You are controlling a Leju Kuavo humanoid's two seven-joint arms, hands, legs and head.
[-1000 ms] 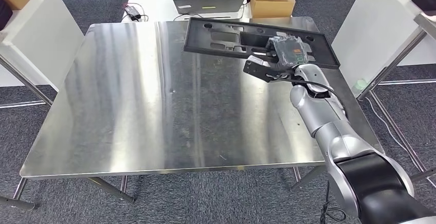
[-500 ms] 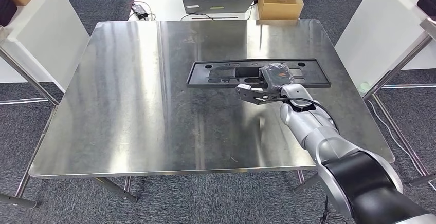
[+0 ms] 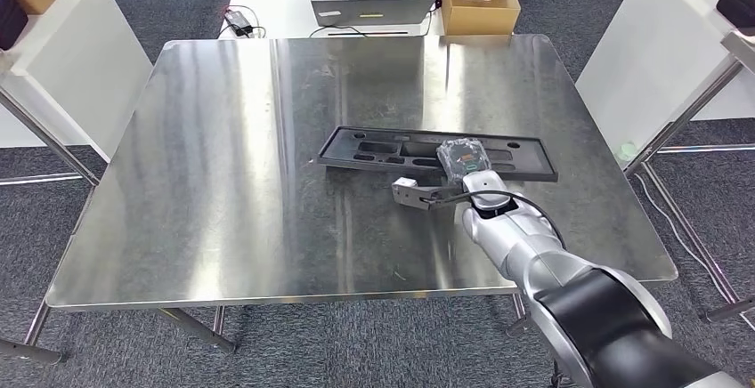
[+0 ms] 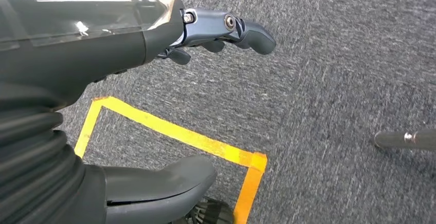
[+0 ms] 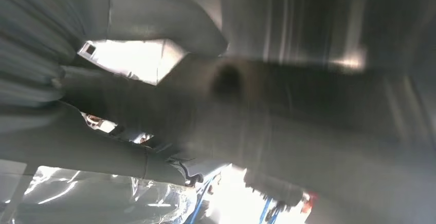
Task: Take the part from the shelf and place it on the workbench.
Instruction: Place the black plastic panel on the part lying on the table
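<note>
Part [image 3: 392,149]: black, long, it lies on the workbench [image 3: 223,157], centre-right of frame.
Right hand [image 3: 463,160]: fingers let go of the part.
Left hand [image 4: 154,44]: fingers apart, holding nothing.

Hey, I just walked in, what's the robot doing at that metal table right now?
The robot's right hand is letting go of a long black plastic part at the steel workbench. The part lies on the surface. The left hand hangs over the carpet holding nothing. A laptop and cardboard box sit on a white table behind.
</note>
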